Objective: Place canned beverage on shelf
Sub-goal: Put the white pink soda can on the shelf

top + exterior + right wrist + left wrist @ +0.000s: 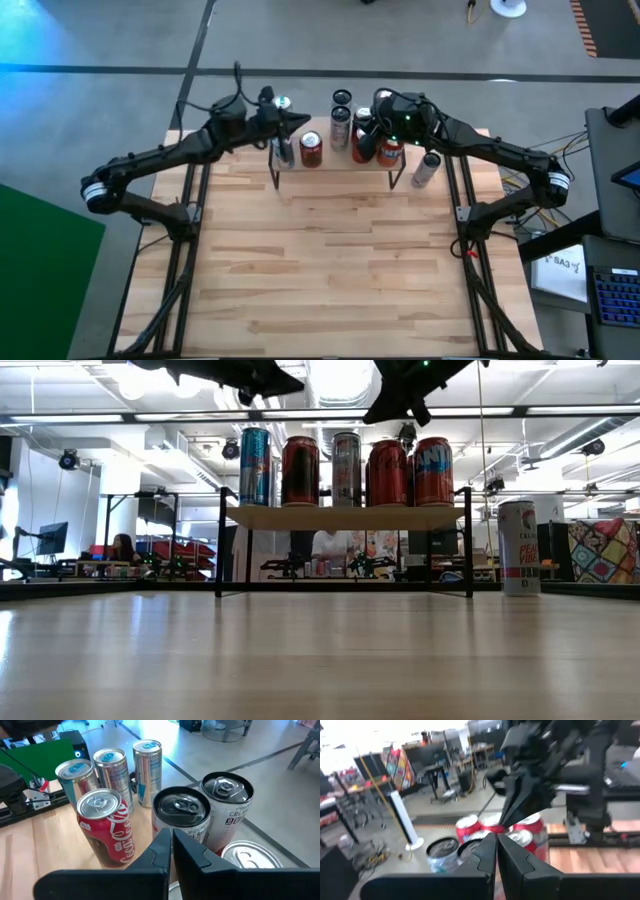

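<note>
The slatted wooden table (330,270) carries the shelf (345,517), a low plank-topped riser on thin black legs set at the table's far edge. In the low view 5 cans stand in a row on it: a blue can (254,465), a dark red can (300,470), a silver can (346,468) and 2 red cans (410,472) crowded together at 1 end. A white can (518,547) stands on the table just beside the shelf's end leg, not yet on the plank.

The left gripper (296,122) hangs above one end of the shelf, its fingers pressed together on nothing. The right gripper (368,128) hangs above the crowded end, fingers (170,851) likewise pressed together and empty.

My judgement of the risk: the right gripper sits very close over tightly packed can tops, so a sideways swing could clip a rim and topple a can, which might knock its neighbours off the narrow plank. The white can must also clear the end leg on its way up.

The low view alone shows the cans on the plank and the white can down on the table. The right wrist view alone shows lids, a Coca-Cola can (107,827) and more cans standing behind. The high view alone settles which arm is which.
</note>
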Robot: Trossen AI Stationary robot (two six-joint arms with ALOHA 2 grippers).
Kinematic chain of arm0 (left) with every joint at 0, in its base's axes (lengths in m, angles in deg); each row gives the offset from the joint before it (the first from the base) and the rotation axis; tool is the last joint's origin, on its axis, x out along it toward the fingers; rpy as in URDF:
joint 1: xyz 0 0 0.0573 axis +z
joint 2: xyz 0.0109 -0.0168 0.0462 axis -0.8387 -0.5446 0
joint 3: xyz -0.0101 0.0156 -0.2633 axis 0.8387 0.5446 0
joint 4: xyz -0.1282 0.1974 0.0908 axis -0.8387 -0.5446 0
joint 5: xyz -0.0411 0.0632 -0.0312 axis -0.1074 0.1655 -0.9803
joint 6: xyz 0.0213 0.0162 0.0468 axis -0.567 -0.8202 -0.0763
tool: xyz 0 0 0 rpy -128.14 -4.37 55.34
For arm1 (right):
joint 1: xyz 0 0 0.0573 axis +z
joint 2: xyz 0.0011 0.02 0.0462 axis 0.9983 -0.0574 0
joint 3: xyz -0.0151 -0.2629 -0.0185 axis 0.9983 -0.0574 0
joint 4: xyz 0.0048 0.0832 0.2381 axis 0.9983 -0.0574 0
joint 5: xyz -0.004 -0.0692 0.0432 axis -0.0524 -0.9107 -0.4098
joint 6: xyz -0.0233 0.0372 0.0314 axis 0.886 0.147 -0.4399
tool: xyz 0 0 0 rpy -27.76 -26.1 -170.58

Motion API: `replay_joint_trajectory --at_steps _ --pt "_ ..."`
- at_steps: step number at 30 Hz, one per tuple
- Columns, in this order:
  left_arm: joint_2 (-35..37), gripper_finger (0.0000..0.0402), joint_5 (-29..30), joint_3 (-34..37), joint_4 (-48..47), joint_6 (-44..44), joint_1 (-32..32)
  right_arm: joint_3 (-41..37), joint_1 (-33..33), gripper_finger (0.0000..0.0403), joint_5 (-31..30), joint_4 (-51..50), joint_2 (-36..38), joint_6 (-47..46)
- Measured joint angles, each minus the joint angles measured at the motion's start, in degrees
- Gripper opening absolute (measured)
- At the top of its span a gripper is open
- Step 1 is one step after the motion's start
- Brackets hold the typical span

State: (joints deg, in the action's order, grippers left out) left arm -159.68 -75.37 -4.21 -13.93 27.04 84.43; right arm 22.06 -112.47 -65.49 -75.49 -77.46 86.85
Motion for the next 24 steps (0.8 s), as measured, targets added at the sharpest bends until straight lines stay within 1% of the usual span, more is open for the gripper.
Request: replay_joint_trajectory --at_steps 5,11,17,20,24 --pt "4.8 0.0 -0.1 3.6 2.0 -0.3 -1.9 4.4 0.0 0.0009 -0.2 -7.9 0.0 -0.8" --pt "9.4 0.0 -0.5 6.0 2.0 -1.8 -2.7 10.8 0.0 0.0009 -0.9 -22.0 0.0 -4.6" --pt "11.6 0.0 -0.5 6.7 1.0 -1.6 -2.8 15.8 0.0 0.0009 -4.9 -41.7 0.0 -14.6" --pt "12.1 0.0 -0.6 6.7 -0.4 -1.5 -3.0 16.5 0.0 0.0009 -8.5 -50.0 0.3 -20.4" --pt "12.1 0.0 -1.0 6.7 -0.9 -1.6 -3.0 16.4 0.0 0.0009 -10.6 -59.3 0.6 -27.9"
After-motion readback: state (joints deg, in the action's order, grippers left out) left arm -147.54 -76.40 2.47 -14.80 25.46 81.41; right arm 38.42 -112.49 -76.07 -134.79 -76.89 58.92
